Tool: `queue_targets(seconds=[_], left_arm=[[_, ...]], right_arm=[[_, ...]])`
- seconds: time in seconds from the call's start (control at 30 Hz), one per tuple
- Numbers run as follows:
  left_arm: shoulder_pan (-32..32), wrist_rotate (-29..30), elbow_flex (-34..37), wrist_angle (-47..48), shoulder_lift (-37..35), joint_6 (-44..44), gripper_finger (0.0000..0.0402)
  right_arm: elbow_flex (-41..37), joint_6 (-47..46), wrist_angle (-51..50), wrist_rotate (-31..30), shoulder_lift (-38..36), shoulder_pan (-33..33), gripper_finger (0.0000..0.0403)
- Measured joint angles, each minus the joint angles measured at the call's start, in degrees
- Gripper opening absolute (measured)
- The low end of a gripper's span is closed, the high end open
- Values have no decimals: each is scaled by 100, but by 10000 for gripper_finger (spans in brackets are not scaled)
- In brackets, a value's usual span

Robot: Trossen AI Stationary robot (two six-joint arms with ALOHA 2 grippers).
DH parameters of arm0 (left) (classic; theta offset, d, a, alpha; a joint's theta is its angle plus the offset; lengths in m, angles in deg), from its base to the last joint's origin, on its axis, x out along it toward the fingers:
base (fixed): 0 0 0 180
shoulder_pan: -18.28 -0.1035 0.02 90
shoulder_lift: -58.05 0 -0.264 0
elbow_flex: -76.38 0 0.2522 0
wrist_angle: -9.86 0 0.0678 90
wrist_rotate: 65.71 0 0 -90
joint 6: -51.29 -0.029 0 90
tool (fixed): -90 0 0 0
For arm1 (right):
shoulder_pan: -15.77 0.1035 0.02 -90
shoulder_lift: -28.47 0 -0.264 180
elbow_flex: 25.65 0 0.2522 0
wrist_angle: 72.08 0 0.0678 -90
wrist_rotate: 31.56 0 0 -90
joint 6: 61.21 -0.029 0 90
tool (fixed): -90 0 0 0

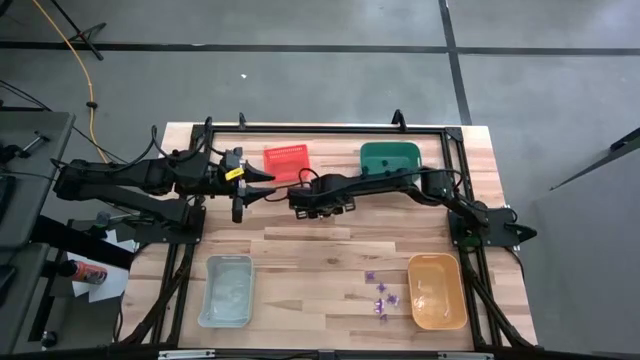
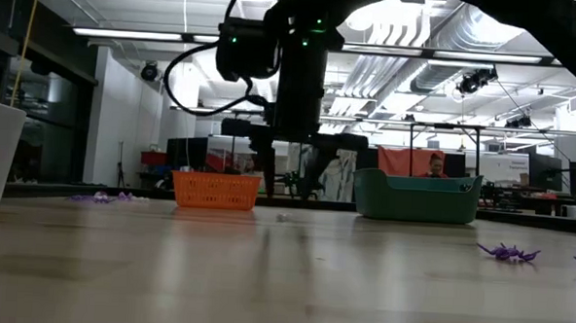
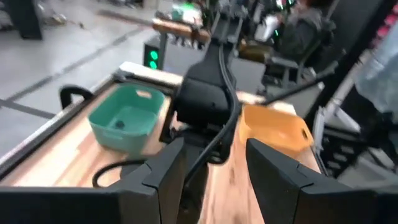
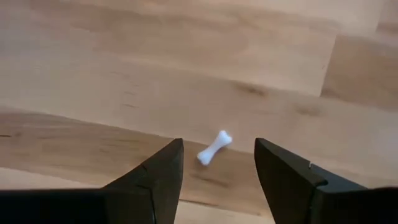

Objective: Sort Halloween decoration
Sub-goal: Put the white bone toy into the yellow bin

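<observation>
Below the right gripper's [image 4: 217, 171] spread fingers lies a tiny white plastic bone [image 4: 214, 148] — slanted across the gap; bare wooden table just beyond.

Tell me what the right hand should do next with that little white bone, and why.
Probably lower straight down and close. The right hand is open above the wooden table, and the small white bone lies loose between its fingers, not yet gripped and outside any bin.
</observation>
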Motion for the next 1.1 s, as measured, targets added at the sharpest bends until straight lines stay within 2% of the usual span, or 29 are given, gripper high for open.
queue_targets(seconds=[0.2,0.73,0.87,1.1], left_arm=[[-1,-48,1,428,0,-450,156],[-3,-46,2,693,0,-1014,156],[-3,-46,2,698,0,-1015,156],[-3,-35,2,691,0,-1054,156]], right_arm=[[4,-591,61,-187,69,85,193],[24,-1423,205,-101,335,90,190],[22,-1423,139,-132,342,90,163],[17,-1300,-59,-158,350,92,72]])
